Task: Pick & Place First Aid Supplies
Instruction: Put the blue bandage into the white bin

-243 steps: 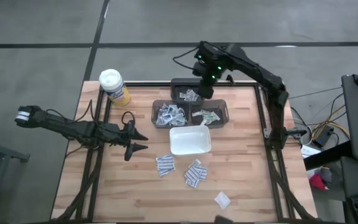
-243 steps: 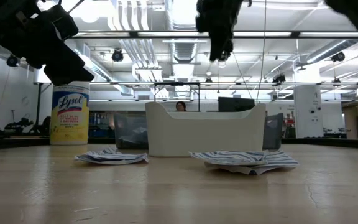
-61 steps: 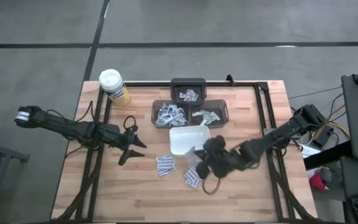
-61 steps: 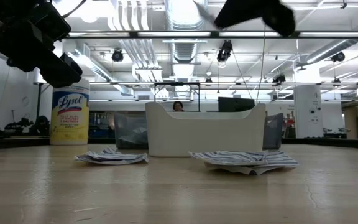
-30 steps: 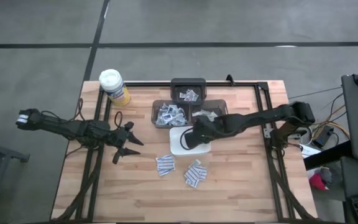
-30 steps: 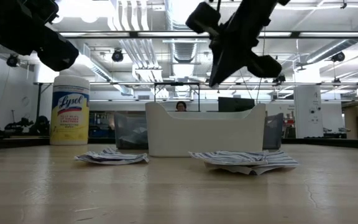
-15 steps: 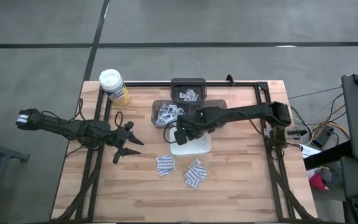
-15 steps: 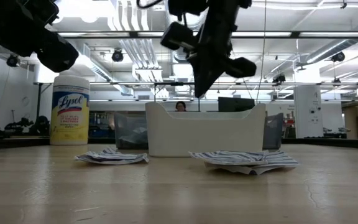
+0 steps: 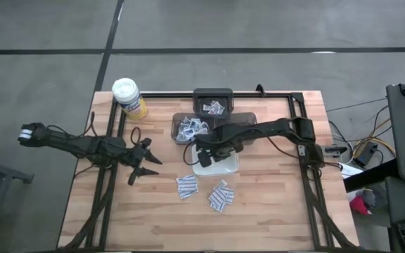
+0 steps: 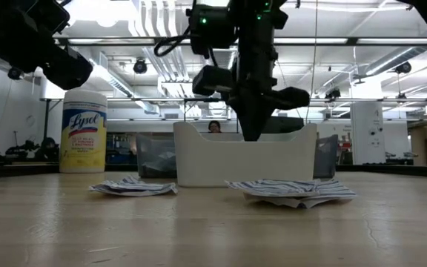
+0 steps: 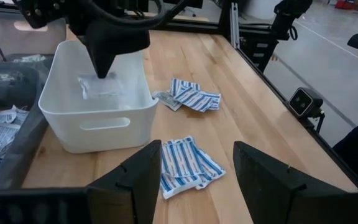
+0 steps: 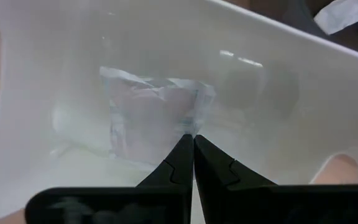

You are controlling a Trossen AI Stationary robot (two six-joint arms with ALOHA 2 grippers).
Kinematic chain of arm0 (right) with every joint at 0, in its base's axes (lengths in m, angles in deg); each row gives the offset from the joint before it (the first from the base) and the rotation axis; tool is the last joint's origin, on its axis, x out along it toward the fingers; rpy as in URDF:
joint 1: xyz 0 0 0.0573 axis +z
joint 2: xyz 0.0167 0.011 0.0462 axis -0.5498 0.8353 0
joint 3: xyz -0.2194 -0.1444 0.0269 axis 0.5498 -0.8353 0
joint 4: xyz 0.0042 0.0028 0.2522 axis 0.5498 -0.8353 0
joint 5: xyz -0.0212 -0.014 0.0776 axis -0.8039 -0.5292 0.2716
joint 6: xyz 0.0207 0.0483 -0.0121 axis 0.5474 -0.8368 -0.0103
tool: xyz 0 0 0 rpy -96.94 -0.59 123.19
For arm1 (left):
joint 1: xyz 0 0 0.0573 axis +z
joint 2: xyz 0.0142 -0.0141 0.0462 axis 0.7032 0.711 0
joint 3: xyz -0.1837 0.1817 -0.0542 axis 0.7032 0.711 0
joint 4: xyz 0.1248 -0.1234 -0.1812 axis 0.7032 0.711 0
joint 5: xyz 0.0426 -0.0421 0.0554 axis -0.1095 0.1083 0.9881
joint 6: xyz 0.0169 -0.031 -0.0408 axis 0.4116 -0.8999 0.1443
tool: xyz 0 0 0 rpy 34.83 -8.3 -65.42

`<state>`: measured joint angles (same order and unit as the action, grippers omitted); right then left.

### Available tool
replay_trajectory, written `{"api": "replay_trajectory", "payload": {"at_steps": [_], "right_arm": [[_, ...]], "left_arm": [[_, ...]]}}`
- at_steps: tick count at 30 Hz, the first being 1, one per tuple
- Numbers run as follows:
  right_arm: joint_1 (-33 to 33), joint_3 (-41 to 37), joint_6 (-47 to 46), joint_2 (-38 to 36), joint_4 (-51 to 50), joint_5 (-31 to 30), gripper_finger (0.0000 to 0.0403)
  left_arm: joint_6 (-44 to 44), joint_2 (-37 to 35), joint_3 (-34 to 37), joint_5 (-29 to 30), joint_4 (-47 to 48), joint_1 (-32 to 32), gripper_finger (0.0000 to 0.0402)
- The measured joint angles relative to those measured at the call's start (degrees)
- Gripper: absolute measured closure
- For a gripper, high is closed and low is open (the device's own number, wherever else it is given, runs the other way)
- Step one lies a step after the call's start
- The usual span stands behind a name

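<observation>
1. Right pincer point(image 12: 192, 163) down inside white rectangular plastic tray point(image 9: 225, 166), tips pressed together on the edge of a clear crinkled sealed packet point(image 12: 151, 109).
2. Packet hanging from those tips, above the tray floor, seen in the left wrist view too point(image 11: 101, 87).
3. Beside that pincer on the wooden surface point(image 9: 273, 204): two loose heaps of blue-striped white flat packets point(image 9: 187, 185) point(image 9: 220, 196).
4. Beyond it: dark bins of more packets point(image 9: 192, 127).
5. Left pincer point(image 9: 140, 163) well apart, spread wide, holding nothing, hovering above the surface.
</observation>
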<state>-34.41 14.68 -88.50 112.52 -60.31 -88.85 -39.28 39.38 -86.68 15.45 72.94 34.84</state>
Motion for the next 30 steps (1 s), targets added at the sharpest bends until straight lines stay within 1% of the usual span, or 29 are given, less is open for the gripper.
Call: {"api": "replay_trajectory", "payload": {"at_steps": [16, 25, 30], "right_arm": [[-0.6, 0.1, 2.2, 4.3, 1.1, 0.9, 0.0394], [-0.5, 0.1, 7.3, 4.5, 1.9, 1.0, 0.0394], [-0.5, 0.1, 9.2, 4.5, 2.0, 1.4, 0.0377]], "left_arm": [[0.2, 0.0, 0.5, 0.0, 0.0, 0.0, 0.0204], [0.2, 0.0, 0.5, 0.0, 0.2, 0.0, 0.0204], [0.2, 0.0, 0.5, 0.0, 0.3, 0.0, 0.0204]]}}
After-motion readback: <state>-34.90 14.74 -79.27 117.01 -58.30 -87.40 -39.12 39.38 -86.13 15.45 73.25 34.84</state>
